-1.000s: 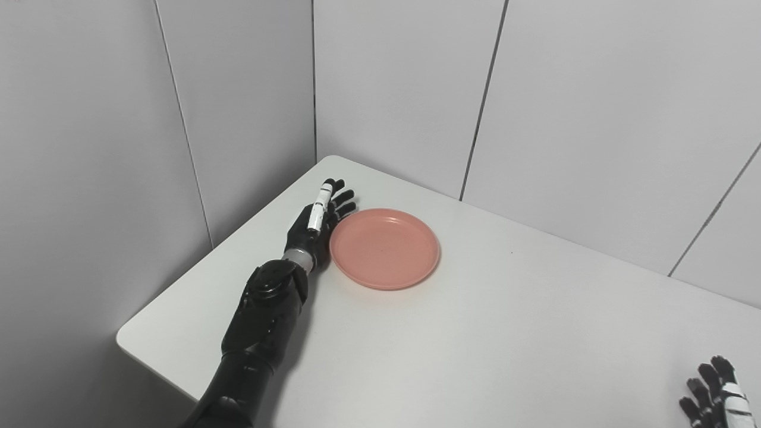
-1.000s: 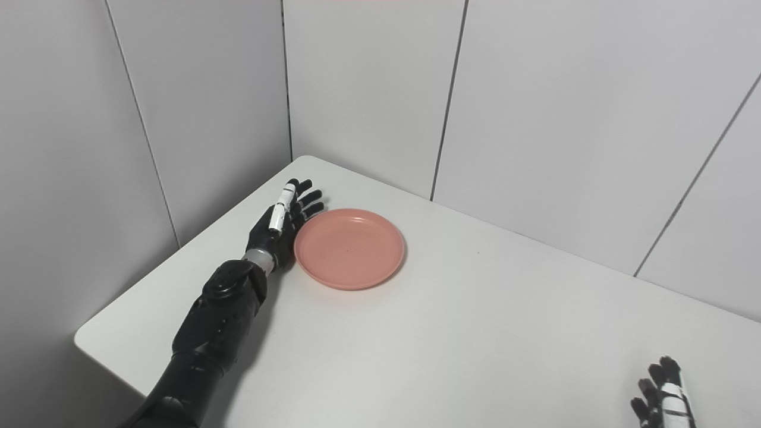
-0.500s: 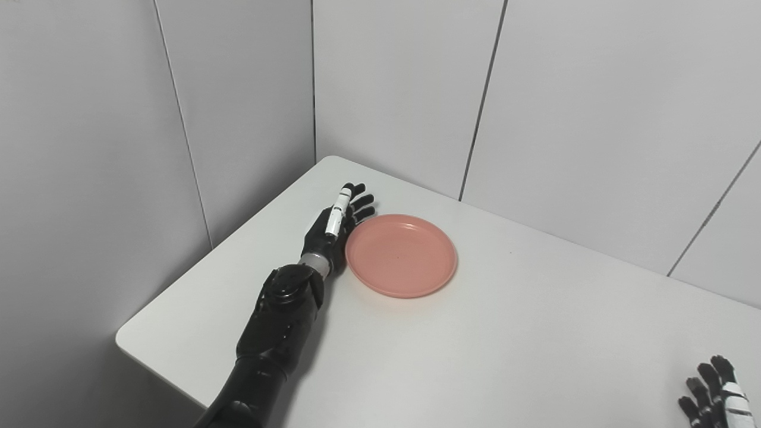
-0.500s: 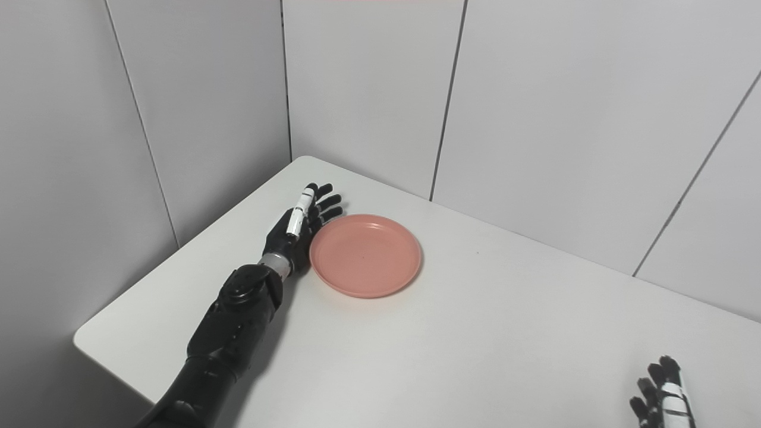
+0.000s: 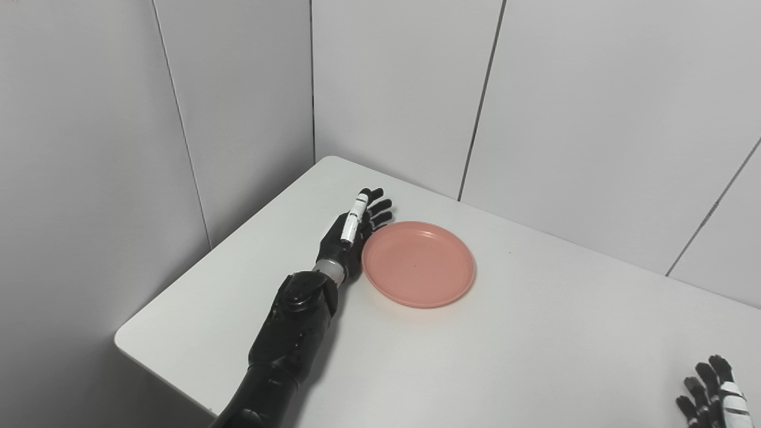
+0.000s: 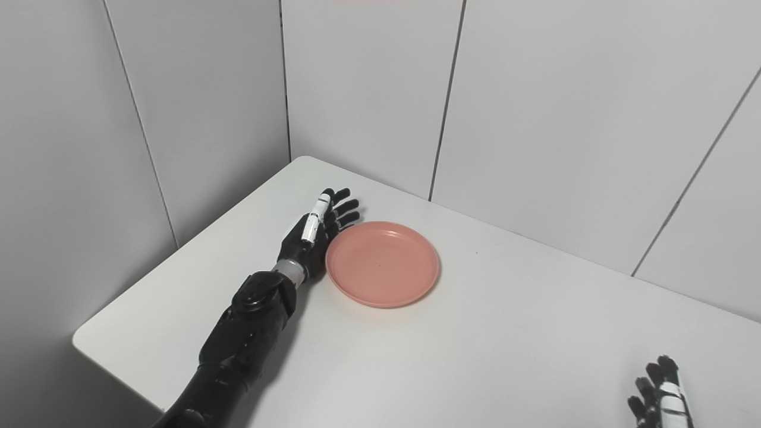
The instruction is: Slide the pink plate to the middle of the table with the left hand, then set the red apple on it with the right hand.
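The pink plate (image 5: 418, 264) lies flat on the white table (image 5: 475, 356), toward its far left. The left hand (image 5: 352, 236), fingers straight and slightly spread, presses edgewise against the plate's left rim. The right hand (image 5: 716, 397) rests near right, fingers spread, holding nothing.

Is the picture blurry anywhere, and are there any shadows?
Left eye view: sharp all over; soft light, with a faint shadow under the plate and beside the left hand. Right eye view: the same, with no glare on the table.
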Available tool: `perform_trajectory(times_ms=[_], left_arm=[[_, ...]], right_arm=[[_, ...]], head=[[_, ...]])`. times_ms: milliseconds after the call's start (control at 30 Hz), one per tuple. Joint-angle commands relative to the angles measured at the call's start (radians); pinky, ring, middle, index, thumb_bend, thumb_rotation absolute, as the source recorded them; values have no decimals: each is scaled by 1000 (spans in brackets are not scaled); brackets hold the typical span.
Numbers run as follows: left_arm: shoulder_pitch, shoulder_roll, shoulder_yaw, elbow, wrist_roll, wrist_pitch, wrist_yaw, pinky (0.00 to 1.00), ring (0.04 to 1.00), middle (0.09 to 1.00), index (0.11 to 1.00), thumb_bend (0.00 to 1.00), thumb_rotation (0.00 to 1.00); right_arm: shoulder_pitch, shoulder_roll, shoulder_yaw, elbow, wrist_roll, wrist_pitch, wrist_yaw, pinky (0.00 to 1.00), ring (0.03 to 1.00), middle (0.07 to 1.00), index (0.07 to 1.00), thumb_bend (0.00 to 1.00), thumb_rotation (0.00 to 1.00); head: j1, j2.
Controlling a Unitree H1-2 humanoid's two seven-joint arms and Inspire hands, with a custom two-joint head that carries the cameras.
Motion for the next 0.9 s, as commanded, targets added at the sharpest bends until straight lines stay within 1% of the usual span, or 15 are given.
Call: perform_trajectory(times_ms=[0,167,333,600,767,867], left_arm=[[-5,-15,-10,14,7,4,-6,902,896,895,889,347,1000],[-3,-29,-15,15,-4,13,-13,908,903,903,896,337,1000],[-3,-46,-20,13,4,12,-4,900,898,895,887,342,1000],[2,-78,-42,-9,20,17,-2,892,884,883,876,355,1000],[4,-91,-56,-34,22,48,2,856,870,876,871,354,1000],[6,-98,-64,-52,27,62,12,844,863,868,864,355,1000]], right_arm=[[-23,-1,-6,-4,3,-55,10,1000,1000,1000,1000,0,1000],[-20,2,-7,9,4,-70,10,1000,1000,1000,1000,0,1000],[-17,2,-8,27,-3,-92,7,1000,1000,1000,1000,0,1000],[-13,-4,-7,55,-9,-122,12,1000,1000,1000,1000,50,1000],[-14,-4,-7,79,-7,-156,20,1000,1000,1000,1000,77,1000],[-16,-5,-6,90,-10,-164,22,1000,1000,1000,1000,81,1000]], head=[[-12,2],[-33,7],[-53,17],[-77,37],[-107,56],[-122,64]])
